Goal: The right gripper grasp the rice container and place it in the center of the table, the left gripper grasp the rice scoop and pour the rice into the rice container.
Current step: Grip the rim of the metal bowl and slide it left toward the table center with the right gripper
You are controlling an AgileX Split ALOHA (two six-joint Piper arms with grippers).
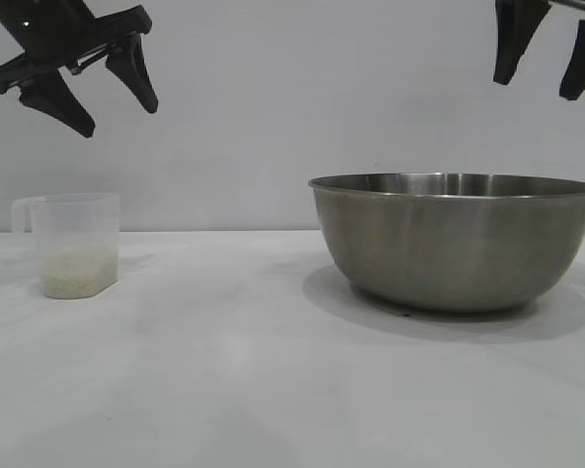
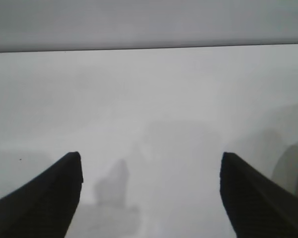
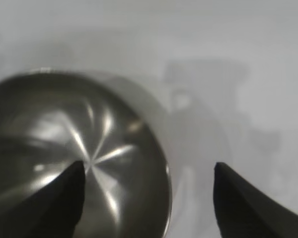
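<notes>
While both claws are being held in the air with nothing between their fingers, the rice container [image 1: 455, 241] is sitting on the table [image 1: 273, 390] and the rice scoop [image 1: 74, 244] is standing well apart from it.

The right gripper [image 1: 550, 63] is being kept high above the steel bowl's far-right rim, its fingers [image 3: 54, 203] spread wide and gripping nothing, one fingertip being seen over the bowl's shiny interior and the other over bare tabletop. The left gripper [image 1: 117, 102] is being held tilted above the scoop, likewise splayed wide and empty, only white tabletop being framed between its fingers [image 2: 49, 198]. The rice [image 1: 76, 273] is lying in the bottom of the upright translucent cup at the exterior view's left.
</notes>
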